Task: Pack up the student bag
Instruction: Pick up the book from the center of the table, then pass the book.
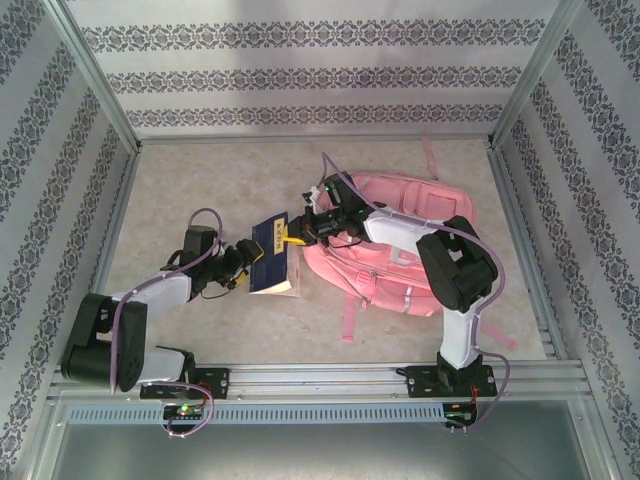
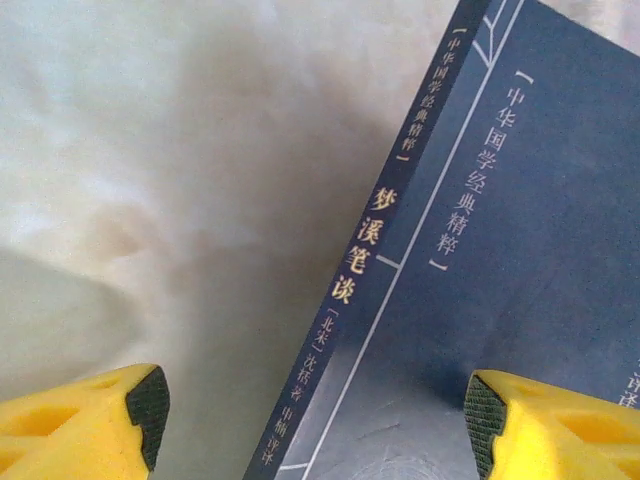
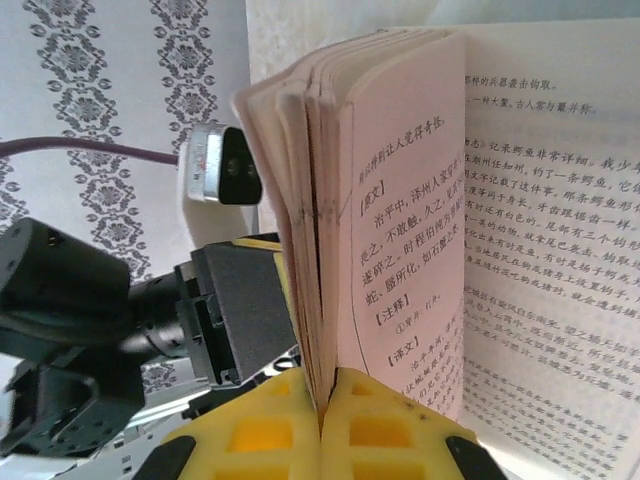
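- The right gripper [image 3: 322,400] is pressed together on a thick bundle of pages of the book [image 3: 400,200]; its yellow jaws meet at the lower edge of the bundle
- In the right wrist view the pinched pages are fanned slightly at the top, and an open page of printed text is seen flat on the right
- The left gripper [image 2: 315,410] is spread wide, with nothing clamped; one yellow jaw is seen over the bare table [image 1: 200,180], the other over the dark blue cover
- The book's spine (gold characters on dark blue) runs diagonally up between the two spread jaws in the left wrist view
- From above, the book is seen held tilted between the two grippers, blue cover turned toward the left arm [image 1: 150,295], pale page edge low near the table
- The student bag [image 1: 395,195] lies flat on the table right of centre, just beside the book, partly covered by the right arm [image 1: 455,270]; pink straps trail out at its near and far sides
- Patterned walls [image 1: 300,75] enclose the table on three sides
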